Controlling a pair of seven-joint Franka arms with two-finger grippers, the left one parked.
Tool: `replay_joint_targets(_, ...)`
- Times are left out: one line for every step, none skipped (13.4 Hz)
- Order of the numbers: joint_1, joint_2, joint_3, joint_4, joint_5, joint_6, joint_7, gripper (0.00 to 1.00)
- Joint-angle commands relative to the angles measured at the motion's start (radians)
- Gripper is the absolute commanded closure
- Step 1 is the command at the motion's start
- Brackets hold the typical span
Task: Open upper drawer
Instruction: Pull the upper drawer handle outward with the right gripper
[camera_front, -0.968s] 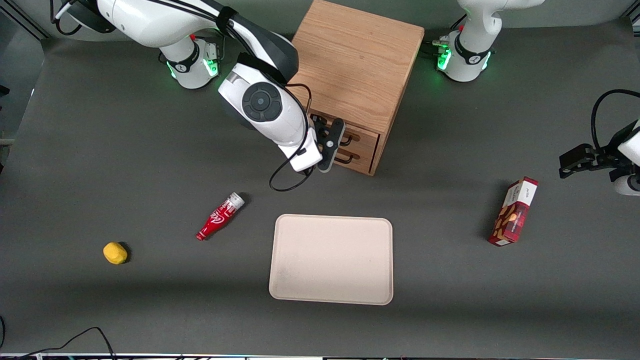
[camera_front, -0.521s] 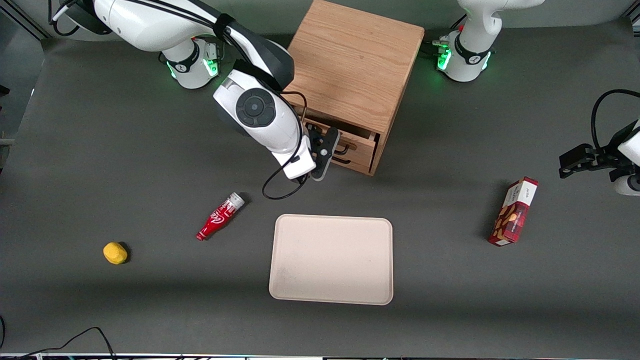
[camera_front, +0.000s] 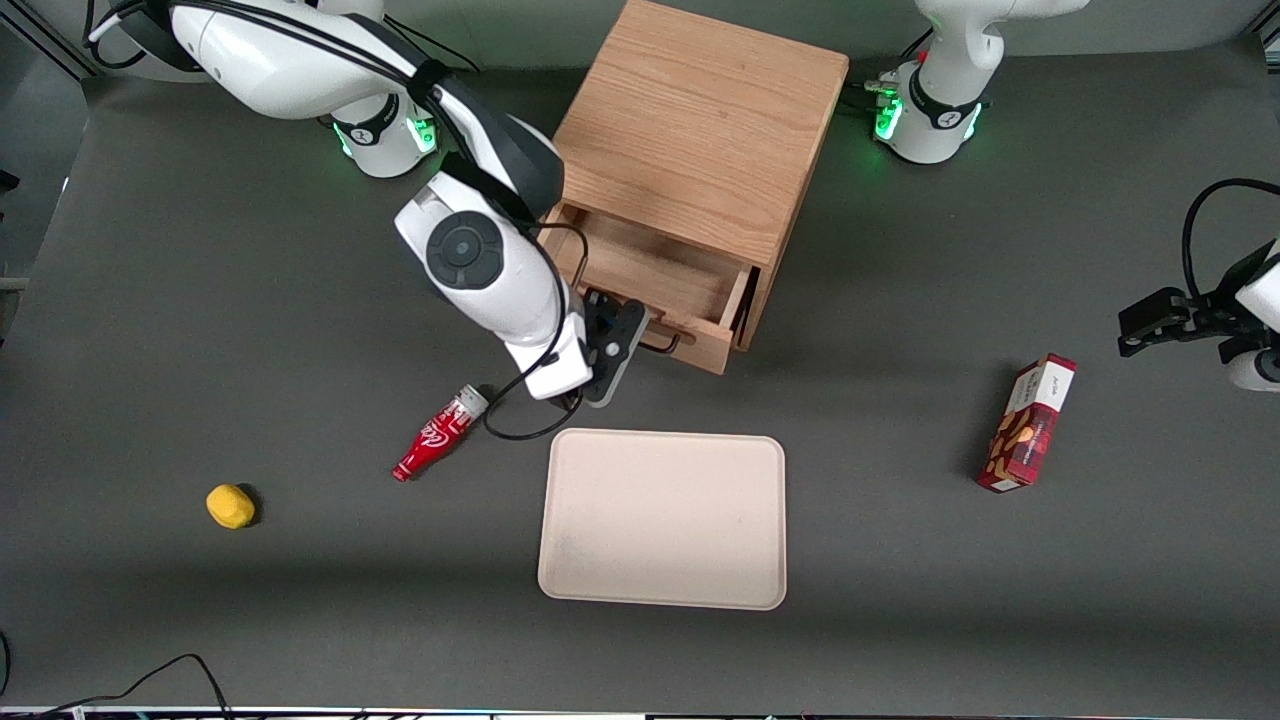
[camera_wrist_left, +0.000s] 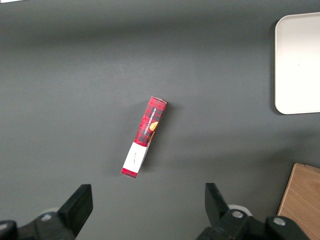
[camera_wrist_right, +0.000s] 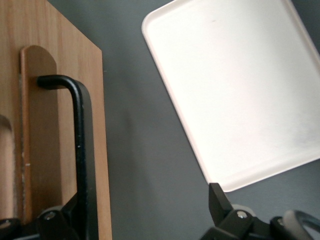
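— So, where is the upper drawer (camera_front: 648, 272) right now?

— It stands well out of the wooden cabinet (camera_front: 700, 130), toward the front camera, and its bare wooden floor shows from above.

— And the gripper (camera_front: 645, 336)?

— It sits on the right arm, in front of the drawer's face and right at the thin black handle (camera_front: 666, 345). In the wrist view the gripper (camera_wrist_right: 145, 200) has its fingers spread wide, and the handle (camera_wrist_right: 80, 140) runs just inside one finger (camera_wrist_right: 67, 217). The other finger (camera_wrist_right: 220, 207) is well apart from the handle, over the dark table. It clamps nothing.

— What else is on the table?

— A cream tray (camera_front: 662, 520) lies nearer the camera than the drawer. A red bottle (camera_front: 438, 433) lies on its side beside the tray, toward the working arm's end. A yellow lump (camera_front: 230, 505) is farther out that way. A red box (camera_front: 1028, 422) lies toward the parked arm's end.
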Motion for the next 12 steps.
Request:
replay_joint_targets(0.012,0.041,-0.032,0.064,-0.02,0.007,-0.03,0.0)
replay_joint_targets(0.014,0.044,-0.045,0.073,-0.019,0.012,-0.038,0.0)
replay_joint_targets(0.014,0.047,-0.056,0.079,-0.016,0.019,-0.053,0.0)
replay_joint_targets(0.014,0.049,-0.066,0.084,-0.014,0.027,-0.056,0.0)
replay_joint_targets(0.014,0.055,-0.075,0.093,-0.013,0.035,-0.058,0.0)
replay_joint_targets(0.019,0.061,-0.079,0.101,-0.013,0.038,-0.058,0.0)
replay_joint_targets(0.02,0.064,-0.094,0.113,-0.013,0.039,-0.058,0.0)
replay_joint_targets(0.02,0.07,-0.102,0.124,-0.011,0.038,-0.07,0.0)
replay_joint_targets(0.019,0.072,-0.103,0.127,-0.01,0.038,-0.084,0.0)
replay_joint_targets(0.017,0.073,-0.109,0.128,-0.01,0.039,-0.092,0.0)
replay_joint_targets(0.017,0.075,-0.124,0.137,-0.001,0.039,-0.104,0.0)
replay_joint_targets(0.017,0.076,-0.132,0.145,0.027,0.038,-0.122,0.0)
